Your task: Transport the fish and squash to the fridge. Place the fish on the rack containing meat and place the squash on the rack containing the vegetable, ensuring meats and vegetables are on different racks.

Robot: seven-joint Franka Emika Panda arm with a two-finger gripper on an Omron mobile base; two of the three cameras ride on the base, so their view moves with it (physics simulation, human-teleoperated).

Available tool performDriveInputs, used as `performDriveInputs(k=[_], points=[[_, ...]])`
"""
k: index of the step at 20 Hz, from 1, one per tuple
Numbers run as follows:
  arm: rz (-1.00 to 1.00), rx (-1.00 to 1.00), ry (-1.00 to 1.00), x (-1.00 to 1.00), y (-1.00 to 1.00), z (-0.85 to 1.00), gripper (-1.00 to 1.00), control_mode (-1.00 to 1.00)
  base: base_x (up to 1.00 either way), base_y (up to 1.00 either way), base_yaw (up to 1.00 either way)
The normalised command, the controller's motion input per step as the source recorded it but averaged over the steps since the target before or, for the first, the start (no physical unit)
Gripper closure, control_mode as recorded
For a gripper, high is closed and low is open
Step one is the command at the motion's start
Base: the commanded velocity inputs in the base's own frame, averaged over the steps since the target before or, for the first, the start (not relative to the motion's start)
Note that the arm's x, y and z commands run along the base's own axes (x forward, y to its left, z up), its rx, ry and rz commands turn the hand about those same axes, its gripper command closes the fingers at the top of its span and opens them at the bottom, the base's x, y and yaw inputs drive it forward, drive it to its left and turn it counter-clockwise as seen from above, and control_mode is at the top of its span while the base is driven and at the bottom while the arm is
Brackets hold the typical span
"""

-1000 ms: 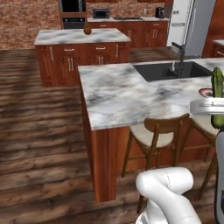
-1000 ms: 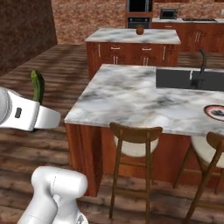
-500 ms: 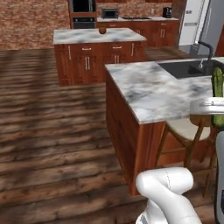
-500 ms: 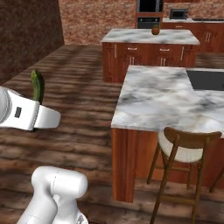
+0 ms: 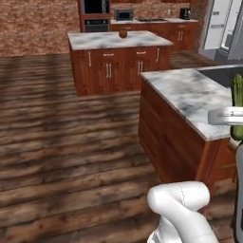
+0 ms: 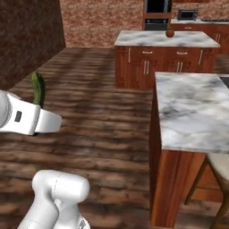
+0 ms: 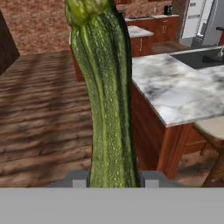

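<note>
Hand view: squash (image 7: pixel 107 94) runs up the centre of the frame from the bottom edge to the top, standing upright between the two finger tips (image 7: pixel 75 180). Gripper (image 7: pixel 114 180) is closed tight on its lower end, one pad on each side, touching the skin. Skin is dark olive green, bumpy, with pale lengthwise streaks; the top end is lighter yellow-green and knobbly.

Left base view: only a strip of the squash (image 5: pixel 237 105) shows at the right edge of the frame, above and below the white hand. Marble-topped counter (image 5: pixel 190 97) sits right of centre; the kitchen island (image 5: pixel 118 40) is at upper centre with a small brown round object (image 5: pixel 123 33) on it. The grey fridge (image 5: pixel 221 27) stands at upper right, door open.

Right base view: squash tip (image 6: pixel 38 88) rises at the left edge, behind the white hand, over wood floor (image 6: pixel 89 120). A stool seat (image 6: pixel 219 164) appears at lower right beside the counter.
</note>
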Motion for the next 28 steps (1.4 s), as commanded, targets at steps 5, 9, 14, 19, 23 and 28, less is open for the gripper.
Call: performDriveInputs(k=[5,9,14,19,23,28], points=[[0.00,0.00,0.00,0.00,0.00,0.00,1.00,1.00,1.00,1.00,-0.21],[0.00,0.00,0.00,0.00,0.00,0.00,1.00,1.00,1.00,1.00,-0.22],[0.00,0.00,0.00,0.00,0.00,0.00,1.00,1.00,1.00,0.95,-0.21],[0.00,0.00,0.00,0.00,0.00,0.00,1.00,1.00,1.00,0.74,-0.20],[0.00,0.00,0.00,0.00,0.00,0.00,1.00,1.00,1.00,0.41,-0.15],[0.00,0.00,0.00,0.00,0.00,0.00,1.00,1.00,1.00,0.40,-0.19]])
